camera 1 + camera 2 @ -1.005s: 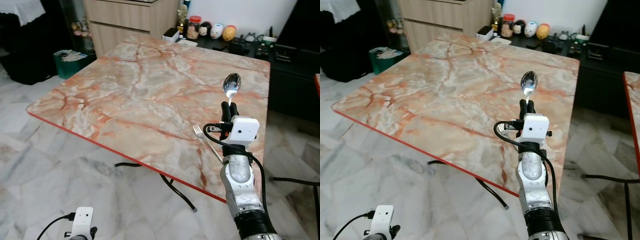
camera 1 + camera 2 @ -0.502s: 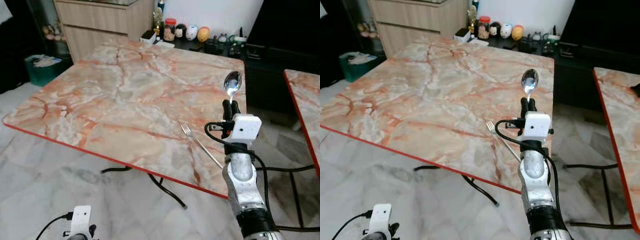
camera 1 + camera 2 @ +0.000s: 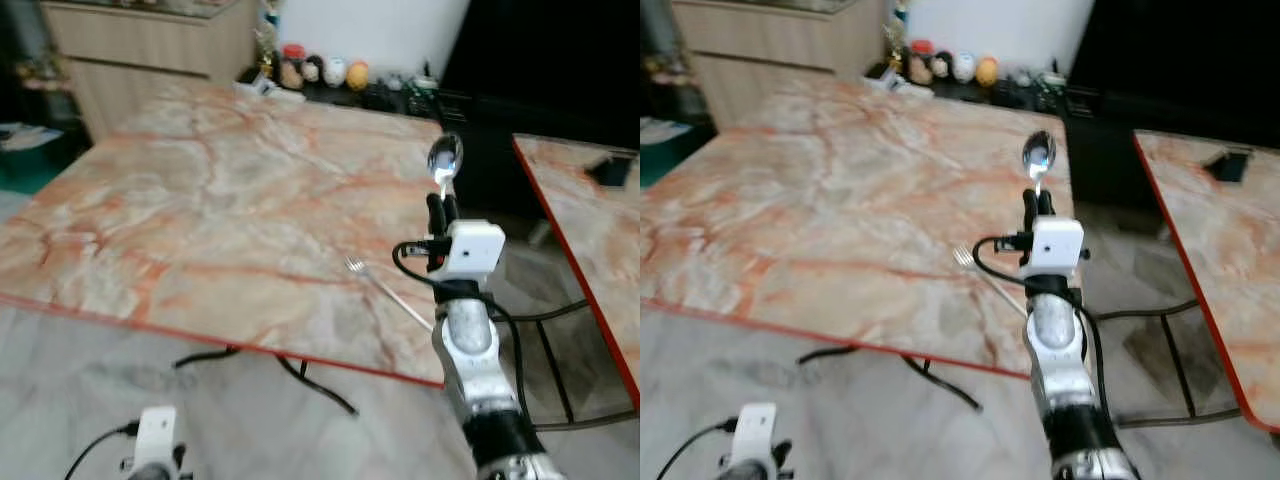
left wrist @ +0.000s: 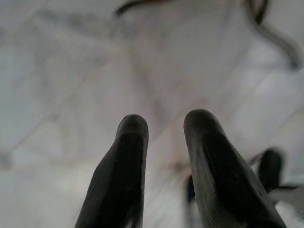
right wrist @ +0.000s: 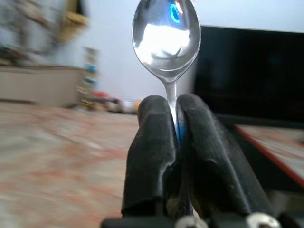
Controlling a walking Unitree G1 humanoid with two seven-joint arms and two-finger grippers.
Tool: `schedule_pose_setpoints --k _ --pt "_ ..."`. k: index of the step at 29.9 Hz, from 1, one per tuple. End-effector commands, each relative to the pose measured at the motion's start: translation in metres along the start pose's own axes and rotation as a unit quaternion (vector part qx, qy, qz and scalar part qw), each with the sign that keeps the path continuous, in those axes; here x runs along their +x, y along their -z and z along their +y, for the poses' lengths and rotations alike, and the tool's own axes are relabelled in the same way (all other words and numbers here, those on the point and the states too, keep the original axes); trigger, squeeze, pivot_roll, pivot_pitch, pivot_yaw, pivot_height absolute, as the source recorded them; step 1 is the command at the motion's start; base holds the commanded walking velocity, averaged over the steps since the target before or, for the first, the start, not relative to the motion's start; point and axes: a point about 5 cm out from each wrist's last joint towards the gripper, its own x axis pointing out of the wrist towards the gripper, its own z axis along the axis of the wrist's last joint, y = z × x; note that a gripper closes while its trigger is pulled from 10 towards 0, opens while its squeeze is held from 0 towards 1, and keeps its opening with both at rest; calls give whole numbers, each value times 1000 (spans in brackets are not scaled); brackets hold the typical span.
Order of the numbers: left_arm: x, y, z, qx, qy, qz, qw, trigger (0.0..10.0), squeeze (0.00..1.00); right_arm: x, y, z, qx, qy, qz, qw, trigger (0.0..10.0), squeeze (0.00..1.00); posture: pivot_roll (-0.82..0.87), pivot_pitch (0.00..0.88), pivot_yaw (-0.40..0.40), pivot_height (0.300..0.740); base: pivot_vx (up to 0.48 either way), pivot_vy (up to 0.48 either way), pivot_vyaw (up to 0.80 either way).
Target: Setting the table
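Spoon (image 5: 166, 40) upright in right hand (image 5: 174, 111); fork (image 3: 385, 290) near table (image 3: 200, 200) edge.

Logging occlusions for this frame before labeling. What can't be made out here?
- Spoon: its handle is hidden between the right claw fingers in the right wrist view.
- Fork: its handle end runs behind the right arm in both eye views.
- Small items on the far shelf: blurred and too small to identify.
- Dark object on the second table: blurred, unidentifiable.
- Left claw: the wrist view's floor background is motion-blurred.
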Motion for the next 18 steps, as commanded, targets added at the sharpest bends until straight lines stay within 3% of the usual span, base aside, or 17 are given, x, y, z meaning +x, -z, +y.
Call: schedule_pose_setpoints --k 1,18 --pt "-2 9 6 1 -6 17 1000 10000 0 5 -9 7 12 -7 -19 1000 10000 0 138 0 -55 740 0 0 -650" --pt "-3 13 6 14 -6 25 1000 10000 0 4 -11 13 12 -24 -29 999 10000 0 133 0 -65 740 0 0 0"
